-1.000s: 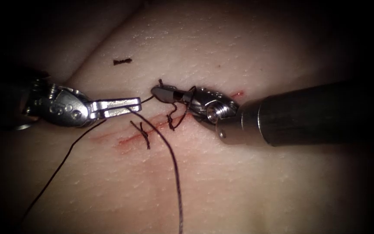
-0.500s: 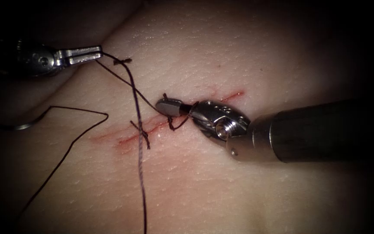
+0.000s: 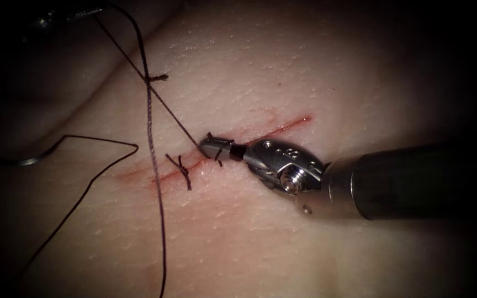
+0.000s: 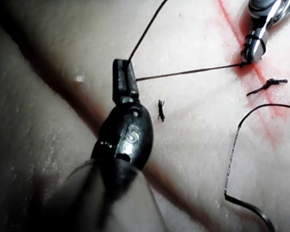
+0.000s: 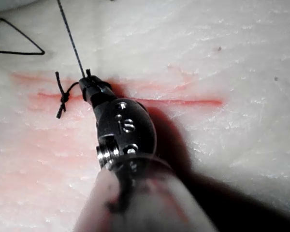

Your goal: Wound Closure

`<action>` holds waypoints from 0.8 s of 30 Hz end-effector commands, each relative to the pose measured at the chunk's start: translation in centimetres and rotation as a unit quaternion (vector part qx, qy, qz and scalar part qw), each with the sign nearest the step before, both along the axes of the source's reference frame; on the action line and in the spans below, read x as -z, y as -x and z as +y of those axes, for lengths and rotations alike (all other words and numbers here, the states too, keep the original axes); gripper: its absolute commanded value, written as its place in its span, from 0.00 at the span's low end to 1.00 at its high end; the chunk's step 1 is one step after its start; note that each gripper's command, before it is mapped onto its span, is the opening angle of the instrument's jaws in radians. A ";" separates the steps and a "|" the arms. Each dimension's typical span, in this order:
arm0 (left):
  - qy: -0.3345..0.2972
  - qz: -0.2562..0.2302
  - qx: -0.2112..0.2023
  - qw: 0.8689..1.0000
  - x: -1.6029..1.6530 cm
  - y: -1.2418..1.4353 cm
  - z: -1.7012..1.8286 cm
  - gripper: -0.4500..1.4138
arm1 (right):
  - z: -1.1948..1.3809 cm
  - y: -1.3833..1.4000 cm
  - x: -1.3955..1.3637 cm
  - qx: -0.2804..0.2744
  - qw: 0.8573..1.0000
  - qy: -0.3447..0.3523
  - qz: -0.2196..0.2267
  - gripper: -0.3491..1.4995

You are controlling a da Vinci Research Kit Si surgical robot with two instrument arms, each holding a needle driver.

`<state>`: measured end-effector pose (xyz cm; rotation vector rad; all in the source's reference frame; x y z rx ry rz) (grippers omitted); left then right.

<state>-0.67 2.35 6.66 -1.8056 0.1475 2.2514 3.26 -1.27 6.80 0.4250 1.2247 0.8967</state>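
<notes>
My right tool (image 3: 212,148) comes in low from the right, shaft nearly level, wrist bent slightly toward upper left. Its jaws are closed on the thread (image 3: 169,110) at the cut (image 3: 271,129), tip pressed down at the tissue (image 3: 305,248) surface. In the right wrist view the same tool (image 5: 88,83) shows jaws together, thread wound about them. My left tool (image 4: 124,72) sits far out to the upper left, well apart from the right one, jaws clamped flat on the thread, which runs taut between us. In the endoscope view it (image 3: 86,11) lies at the dark edge.
</notes>
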 end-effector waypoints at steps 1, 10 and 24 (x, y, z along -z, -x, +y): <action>-0.002 0.002 0.003 1.000 -0.06 0.00 0.03 0.00 | -0.11 -0.06 -0.05 0.005 1.000 -0.001 0.005 0.00; -0.004 0.030 0.030 0.999 -0.11 -0.34 0.38 0.00 | -0.27 0.02 0.01 0.025 1.000 0.014 0.008 0.00; -0.002 0.055 0.040 0.998 -0.33 -0.50 0.70 0.00 | -0.37 0.11 0.00 0.044 0.998 0.051 0.005 0.00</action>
